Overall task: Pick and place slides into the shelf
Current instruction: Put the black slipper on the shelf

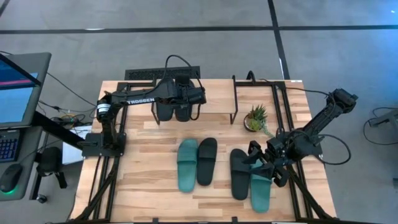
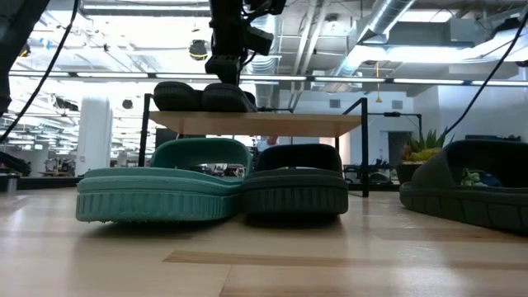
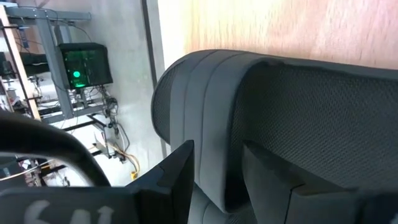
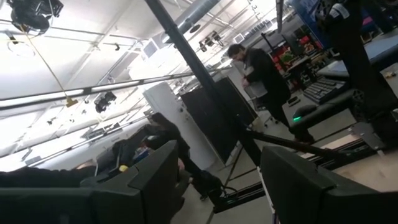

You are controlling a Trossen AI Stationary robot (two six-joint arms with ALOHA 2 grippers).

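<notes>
Teal slide (image 2: 161, 188) and black slide (image 2: 295, 186) are lying mid-desk, long axes front-to-back. Left end effector (image 1: 200, 95) is gripping shelf-top black slides (image 1: 174, 106). Right end effector (image 1: 256, 159) is standing open.

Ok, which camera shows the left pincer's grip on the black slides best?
Left wrist view: the left pincer has its fingers astride a black slide's strap. The high view shows it over the pair on the shelf; the low view only from behind; the right wrist view misses it.

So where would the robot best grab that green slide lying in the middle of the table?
Probably by the wide strap of the green slide, from above: it lies flat, sole down, and the strap arches up, leaving a gap for one finger. Its outer side is free; a black slide lies against the other.
</notes>
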